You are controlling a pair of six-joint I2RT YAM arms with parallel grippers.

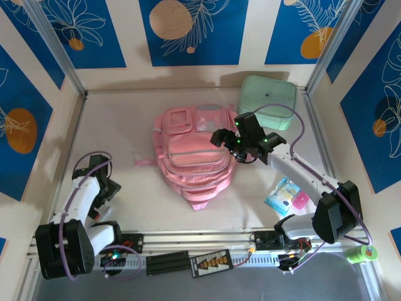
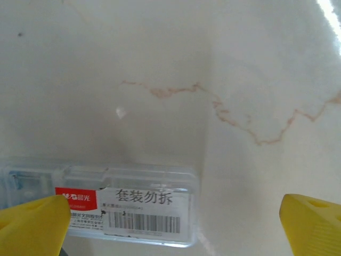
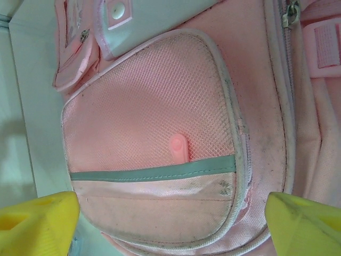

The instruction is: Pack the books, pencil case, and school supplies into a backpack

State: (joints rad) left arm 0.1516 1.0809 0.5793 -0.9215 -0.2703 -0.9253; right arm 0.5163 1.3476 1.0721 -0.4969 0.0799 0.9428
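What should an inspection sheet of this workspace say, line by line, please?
Surface: pale marbled tabletop, thin brown veins.
Job's things: soft light-pink fabric backpack lying flat, pockets upward; clear plastic case with barcode label on the table.
Clutter: mint-green rounded square box beside the backpack; small blue packet; pink packet; green roll at the near right corner.
End effectors: left end effector open above the case; right end effector open above the backpack's mesh pocket.
Cables: purple cables looped along both arms.
Surroundings: blue leaf-print wall panels.
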